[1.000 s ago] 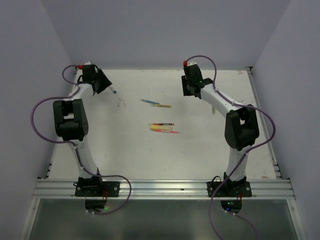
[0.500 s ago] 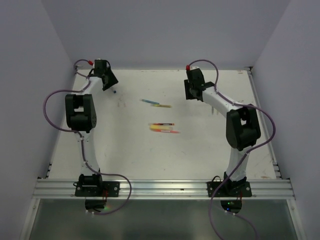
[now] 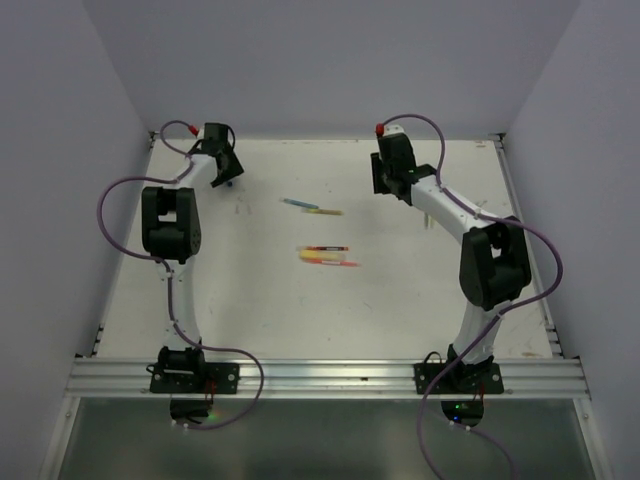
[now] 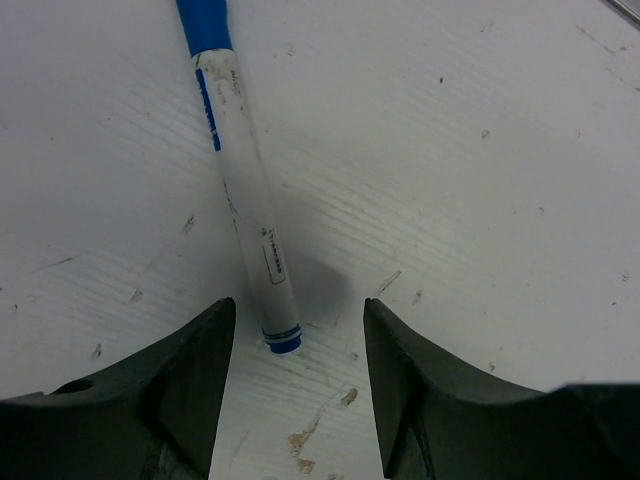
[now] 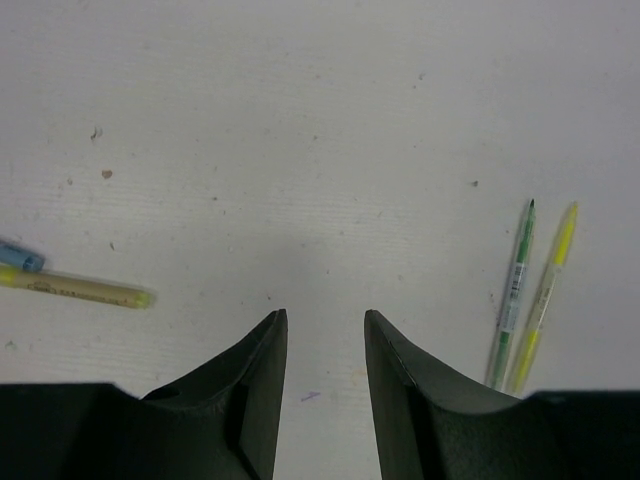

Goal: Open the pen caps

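Left arm moved lower; left claw spread, straddling thin blue-and-white plastic pen, blue cap still on. Right claw spread, empty.

No words can be read. The thin white plastic pen with blue ends has tiny blurry print; its near end lies between the left jaws.

The blue-and-white pen lies straight ahead of the left gripper. Ahead of the right gripper, the table is free between an olive pen and a green pen.
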